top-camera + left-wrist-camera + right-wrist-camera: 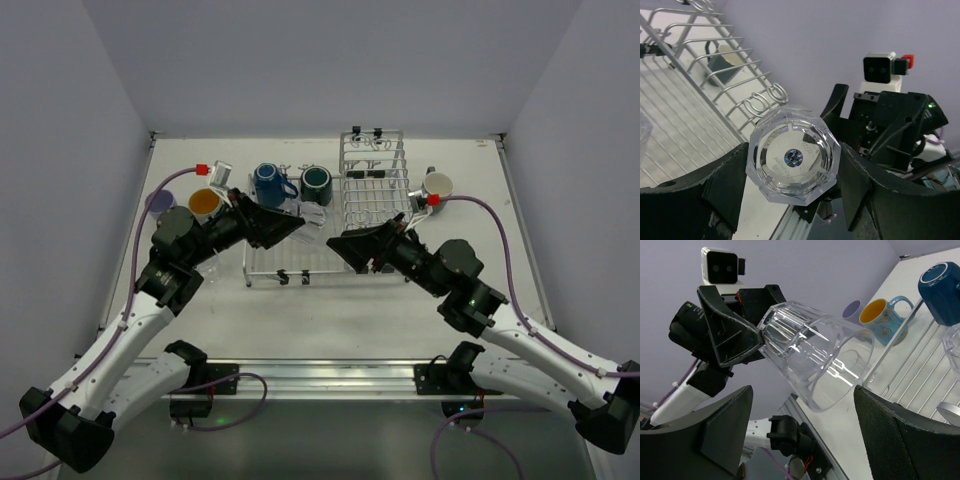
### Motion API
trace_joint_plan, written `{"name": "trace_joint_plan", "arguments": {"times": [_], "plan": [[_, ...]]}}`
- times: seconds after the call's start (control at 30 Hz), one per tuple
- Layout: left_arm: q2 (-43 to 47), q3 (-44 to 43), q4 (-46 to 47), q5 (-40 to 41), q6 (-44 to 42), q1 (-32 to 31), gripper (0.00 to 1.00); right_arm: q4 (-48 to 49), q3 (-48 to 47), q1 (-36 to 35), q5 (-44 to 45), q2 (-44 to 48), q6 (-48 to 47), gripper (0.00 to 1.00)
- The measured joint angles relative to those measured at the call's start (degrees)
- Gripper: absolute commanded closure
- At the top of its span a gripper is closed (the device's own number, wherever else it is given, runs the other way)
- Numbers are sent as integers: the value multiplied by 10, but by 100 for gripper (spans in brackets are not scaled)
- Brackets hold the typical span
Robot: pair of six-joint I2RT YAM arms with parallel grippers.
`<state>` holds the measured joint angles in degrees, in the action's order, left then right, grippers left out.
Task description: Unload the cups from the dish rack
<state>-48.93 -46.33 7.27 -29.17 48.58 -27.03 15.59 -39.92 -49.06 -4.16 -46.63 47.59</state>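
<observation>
My left gripper (292,226) is shut on a small clear glass (792,155) and holds it sideways in the air above the flat part of the silver wire dish rack (285,262). The glass's base faces the left wrist camera. Its open mouth (840,370) points at my right gripper (347,246). That gripper is open and empty, its fingers (715,435) spread wide just short of the glass. A blue mug (268,185) and a dark green mug (316,183) stand at the rack's far edge. Another clear glass (952,342) sits on the rack.
Left of the rack stand a light-blue mug with a yellow inside (205,203), a lavender tumbler (160,203) and a small clear glass (220,173). A grey-green mug (437,185) stands right of the raised tined section (372,175). A metal rail (320,377) runs along the near edge.
</observation>
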Motion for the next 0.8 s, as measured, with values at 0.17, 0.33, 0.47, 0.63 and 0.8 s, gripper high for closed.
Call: {"name": "trace_joint_plan", "arguments": {"times": [0.17,0.33,0.47,0.63,0.8], "plan": [[6,3,57,-38,37,0,79,19,-1,0,-17,-1,3,23],[5,3,95,-66,59,-3,78,33,-33,0,-58,-28,4,32],[-3,3,102,-79,66,-5,71,63,-66,0,-88,-60,9,50],[-3,3,117,-85,74,-4,29,108,-67,0,-117,-85,35,98],[2,-10,79,-90,38,-8,5,138,-54,-3,-130,-68,48,100]]}}
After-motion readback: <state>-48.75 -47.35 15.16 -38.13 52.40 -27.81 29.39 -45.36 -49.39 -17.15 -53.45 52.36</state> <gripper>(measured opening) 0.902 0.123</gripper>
